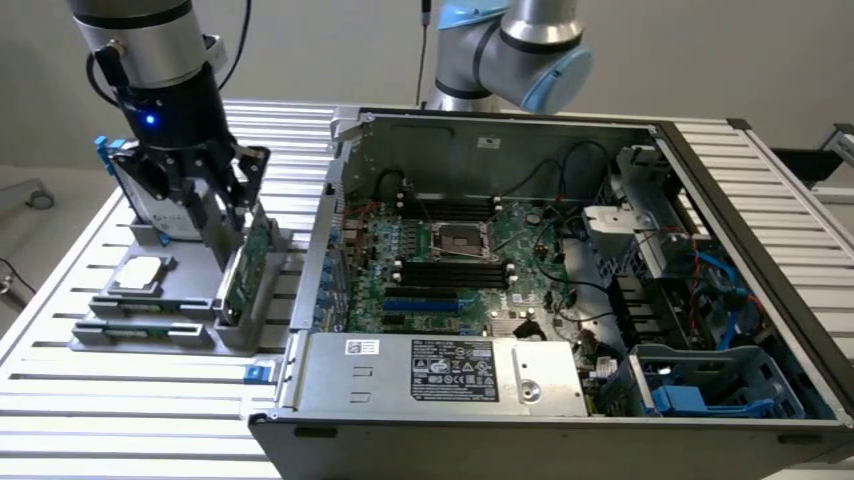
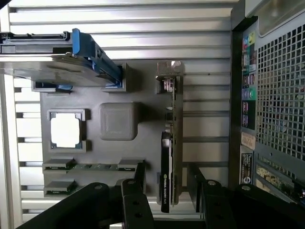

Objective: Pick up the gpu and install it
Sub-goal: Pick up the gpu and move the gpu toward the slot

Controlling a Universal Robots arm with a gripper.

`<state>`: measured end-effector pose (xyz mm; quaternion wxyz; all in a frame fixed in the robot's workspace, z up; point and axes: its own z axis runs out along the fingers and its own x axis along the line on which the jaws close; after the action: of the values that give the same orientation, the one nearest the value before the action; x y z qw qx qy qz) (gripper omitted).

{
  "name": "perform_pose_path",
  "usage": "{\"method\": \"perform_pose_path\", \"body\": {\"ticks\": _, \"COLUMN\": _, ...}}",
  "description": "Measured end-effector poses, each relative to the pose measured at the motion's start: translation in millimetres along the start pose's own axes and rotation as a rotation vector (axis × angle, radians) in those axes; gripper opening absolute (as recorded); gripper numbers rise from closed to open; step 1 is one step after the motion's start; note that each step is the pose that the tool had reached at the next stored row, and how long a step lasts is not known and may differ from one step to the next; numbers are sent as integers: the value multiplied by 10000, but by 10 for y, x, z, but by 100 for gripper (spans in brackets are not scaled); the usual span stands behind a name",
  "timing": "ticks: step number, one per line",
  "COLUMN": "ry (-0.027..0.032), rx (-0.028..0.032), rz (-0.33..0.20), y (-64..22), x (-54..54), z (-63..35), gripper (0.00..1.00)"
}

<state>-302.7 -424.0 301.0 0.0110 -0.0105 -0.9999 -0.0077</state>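
Gpu (image 2: 172, 143) stood on its long edge in a slot of the gray fixture (image 2: 119, 95) on the slatted bench (image 1: 120, 400), just beside the open computer case (image 1: 747, 250). It was not yet lifted or installed. End effector (image 2: 167, 172) hung directly above the card with its jaws apart. The 2 fingers (image 2: 141, 174) flanked the thin faces, with a gap showing on both sides, so nothing was clamped. Card's long axis ran parallel to the case wall and square to the closing line of the fingers. Silver bracket (image 2: 170, 76) was at the far end, away from the fingers. In the exterior view the end effector (image 1: 227, 215) sat over the green board (image 1: 247, 268), toward that view's left of the case. Hard drive in blue frame (image 2: 57, 67) and CPU chip (image 2: 65, 130) lay apart on the same fixture.
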Motion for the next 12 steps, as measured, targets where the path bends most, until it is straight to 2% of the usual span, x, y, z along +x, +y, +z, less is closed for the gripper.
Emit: {"method": "perform_pose_path", "body": {"ticks": 12, "ry": -9, "rx": 2, "rz": -71, "y": 1, "x": -5, "z": 219, "gripper": 48}}
